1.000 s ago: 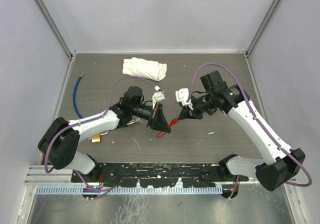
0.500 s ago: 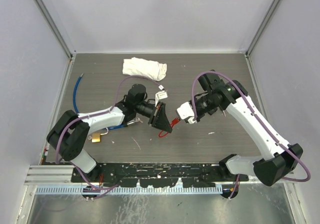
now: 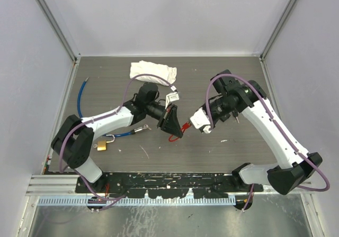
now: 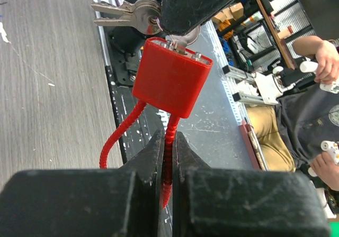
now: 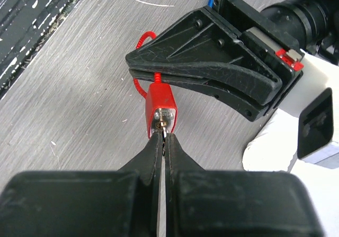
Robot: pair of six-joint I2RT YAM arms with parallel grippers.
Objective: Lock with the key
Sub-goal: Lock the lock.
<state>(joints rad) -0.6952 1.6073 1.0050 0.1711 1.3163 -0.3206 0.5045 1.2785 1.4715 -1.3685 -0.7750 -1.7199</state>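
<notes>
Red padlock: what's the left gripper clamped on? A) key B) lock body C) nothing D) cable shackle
D: the left wrist view shows the left gripper shut on the red cable shackle just below the lock body, while the right gripper pinches the key.

The key (image 4: 184,38) has its blade hidden inside the red lock (image 4: 172,77)
</notes>
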